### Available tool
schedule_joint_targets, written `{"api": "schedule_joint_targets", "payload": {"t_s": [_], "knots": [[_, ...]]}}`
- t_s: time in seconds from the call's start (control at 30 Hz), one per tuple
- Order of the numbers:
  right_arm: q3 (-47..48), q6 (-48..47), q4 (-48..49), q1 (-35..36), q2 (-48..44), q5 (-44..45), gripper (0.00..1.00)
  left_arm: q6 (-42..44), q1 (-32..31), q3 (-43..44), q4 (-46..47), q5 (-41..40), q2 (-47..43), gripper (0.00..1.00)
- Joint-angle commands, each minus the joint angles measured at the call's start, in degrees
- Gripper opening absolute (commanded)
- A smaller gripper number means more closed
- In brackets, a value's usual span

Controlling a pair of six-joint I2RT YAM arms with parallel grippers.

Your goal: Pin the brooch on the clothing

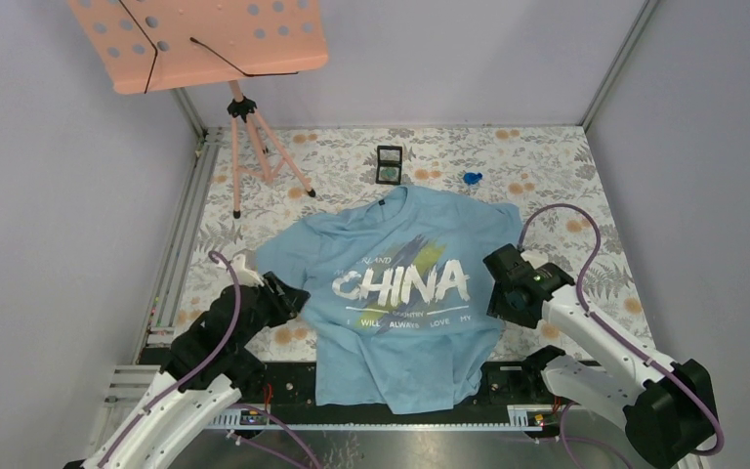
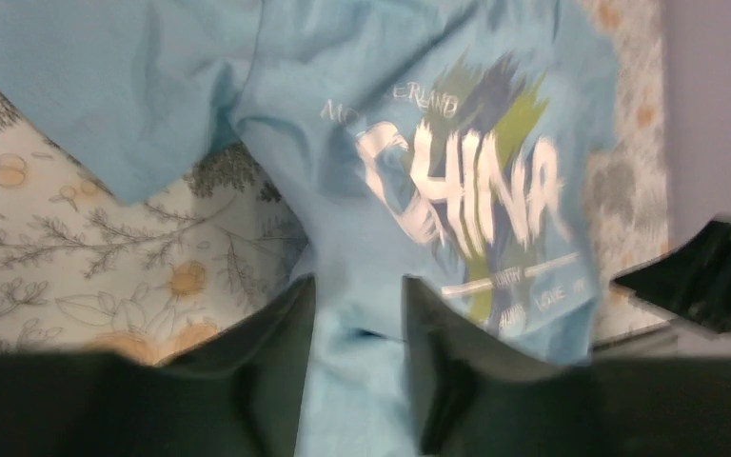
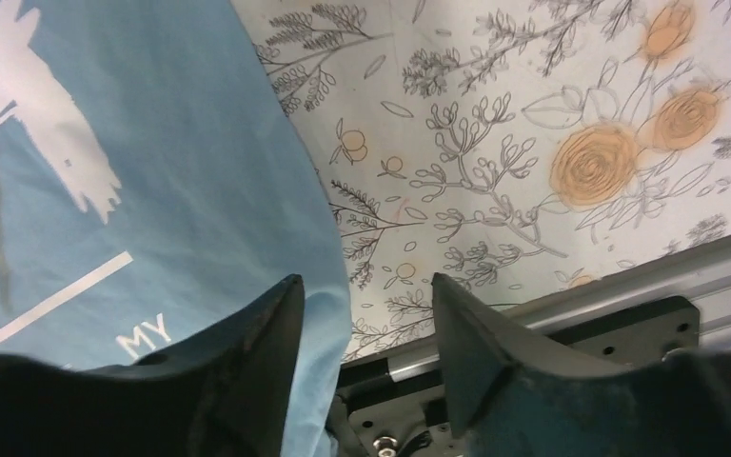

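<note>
The light blue T-shirt (image 1: 400, 293) with white "CHINA" lettering lies flat in the middle of the table, collar toward the far side. A tiny greenish-grey round disc, the brooch (image 1: 388, 175), sits in a small open black case (image 1: 389, 156) just beyond the collar. My left gripper (image 1: 293, 298) is at the shirt's left side below the sleeve. In the left wrist view (image 2: 359, 281) its jaws stand apart with blue cloth between them. My right gripper (image 1: 498, 288) is at the shirt's right edge. In the right wrist view (image 3: 366, 278) it is open and empty, astride the shirt's edge (image 3: 324, 238).
A small blue trinket (image 1: 471, 178) lies right of the case. A peach music stand (image 1: 200, 39) on a tripod (image 1: 254, 147) stands at the far left. A floral cloth (image 1: 547, 176) covers the table. A metal rail (image 1: 371, 415) runs along the near edge.
</note>
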Motion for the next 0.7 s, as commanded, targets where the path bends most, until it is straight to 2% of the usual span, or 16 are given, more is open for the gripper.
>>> {"api": "schedule_joint_targets", "payload": {"t_s": [0.0,0.03,0.07,0.2,0.33,0.43,0.67], "knots": [[6.71,-3.29,-2.23,0.27,0.55,2.09,0.68,4.22,0.3,7.6,-0.22,4.03,6.47,0.63],[8.18,-4.62,-2.09,0.32,0.64,1.97,0.71,5.36,0.3,8.97,-0.54,3.11,7.48,0.75],[9.8,-5.69,-1.59,0.3,0.62,1.72,0.73,7.32,0.3,10.27,-0.39,1.74,8.77,0.82],[11.15,-10.51,5.89,0.36,-0.41,-3.74,0.74,13.05,0.31,14.42,4.6,-0.35,19.92,0.83],[8.16,-10.58,16.54,0.43,-1.59,-11.35,0.75,14.61,-0.02,17.62,16.48,4.09,37.0,0.76],[5.57,-9.91,21.13,0.47,-1.88,-16.1,0.73,16.31,-0.64,21.41,24.32,2.82,49.0,0.69],[2.09,-11.64,23.0,0.8,-2.89,-18.21,0.71,23.94,-0.38,38.16,26.88,-0.83,77.16,0.56]]}}
